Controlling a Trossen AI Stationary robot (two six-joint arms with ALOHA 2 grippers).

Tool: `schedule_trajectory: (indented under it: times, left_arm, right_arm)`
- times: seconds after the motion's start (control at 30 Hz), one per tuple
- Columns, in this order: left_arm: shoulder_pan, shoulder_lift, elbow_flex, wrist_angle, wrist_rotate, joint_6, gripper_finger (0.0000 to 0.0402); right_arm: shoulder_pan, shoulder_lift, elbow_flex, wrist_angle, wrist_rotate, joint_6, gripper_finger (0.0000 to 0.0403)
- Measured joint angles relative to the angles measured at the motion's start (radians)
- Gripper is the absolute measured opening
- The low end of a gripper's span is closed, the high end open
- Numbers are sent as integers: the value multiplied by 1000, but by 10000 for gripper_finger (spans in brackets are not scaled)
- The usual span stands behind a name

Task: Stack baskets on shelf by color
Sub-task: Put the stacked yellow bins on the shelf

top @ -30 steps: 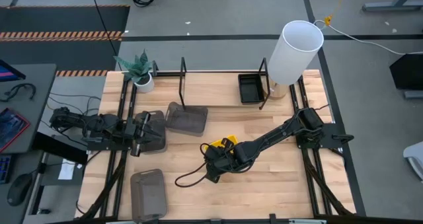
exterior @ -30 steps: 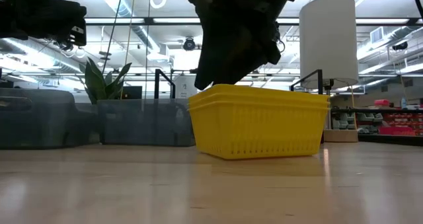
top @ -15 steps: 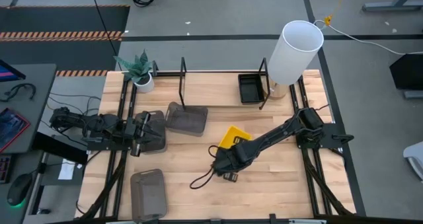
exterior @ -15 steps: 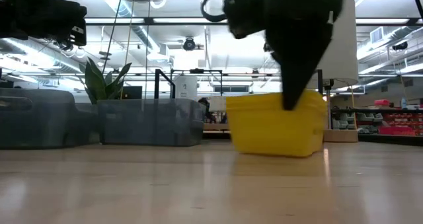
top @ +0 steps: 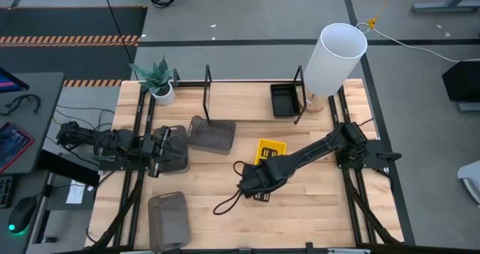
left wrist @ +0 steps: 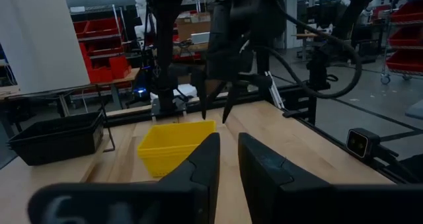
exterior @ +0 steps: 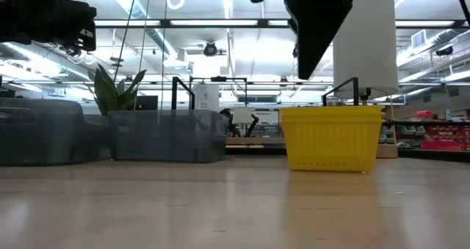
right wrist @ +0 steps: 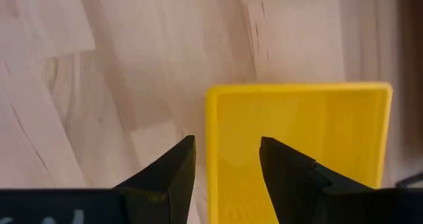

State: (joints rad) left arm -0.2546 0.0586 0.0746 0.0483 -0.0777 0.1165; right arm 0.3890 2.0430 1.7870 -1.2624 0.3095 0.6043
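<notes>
While my right gripper (top: 250, 180) hangs above the middle of the table (top: 315, 209), its fingers (right wrist: 173, 174) stand spread wide with nothing between them. Just beside it, toward the far edge, the yellow basket stack (top: 271, 150) sits flat on the wood, apart from my fingertips. My left gripper (top: 154, 150) rests near the left edge over a grey basket (top: 173, 147), its fingers (left wrist: 201, 168) drawn close with a narrow gap; I cannot tell whether they hold anything. A second grey basket (top: 211, 134) lies beside it at the foot of the shelf (top: 208, 82), and a third (top: 168, 219) sits by the near edge. A black basket (top: 285, 100) stands at the far edge, next to the white cylinder (top: 334, 59).
</notes>
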Motion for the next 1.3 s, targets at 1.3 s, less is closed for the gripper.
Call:
schedule_trajectory:
  times: [1.3]
  left_arm:
    - [0,0,0,0,0,0,65]
  right_arm:
    - [-57,2,-155,57,-132,-97,19]
